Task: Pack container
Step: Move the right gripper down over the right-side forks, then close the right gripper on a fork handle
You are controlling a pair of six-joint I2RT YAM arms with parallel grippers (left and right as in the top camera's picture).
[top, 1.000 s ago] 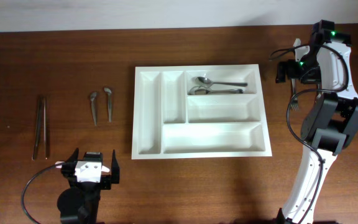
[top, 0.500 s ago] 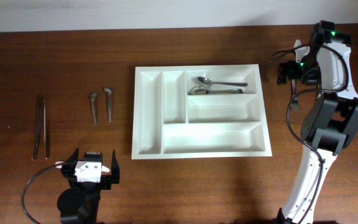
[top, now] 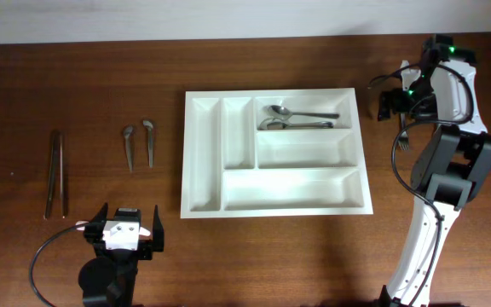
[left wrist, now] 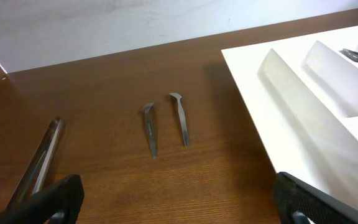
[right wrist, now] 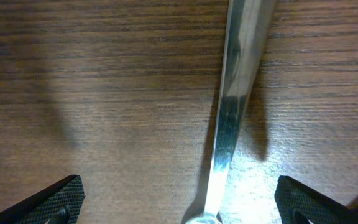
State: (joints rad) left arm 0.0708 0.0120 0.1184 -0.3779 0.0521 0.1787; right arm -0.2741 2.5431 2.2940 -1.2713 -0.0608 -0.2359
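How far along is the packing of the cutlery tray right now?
Done: two spoons lie in the top-right compartment of the container; other compartments look empty. In hand: nothing gripped; the right claw hovers open over a metal handle on the table, the left claw is open too. Left: two small utensils, two long pieces on the left and a fork on the right.

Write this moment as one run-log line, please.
left gripper: open, empty | right gripper: open, over utensil on table | container: two spoons in one wide compartment, others empty
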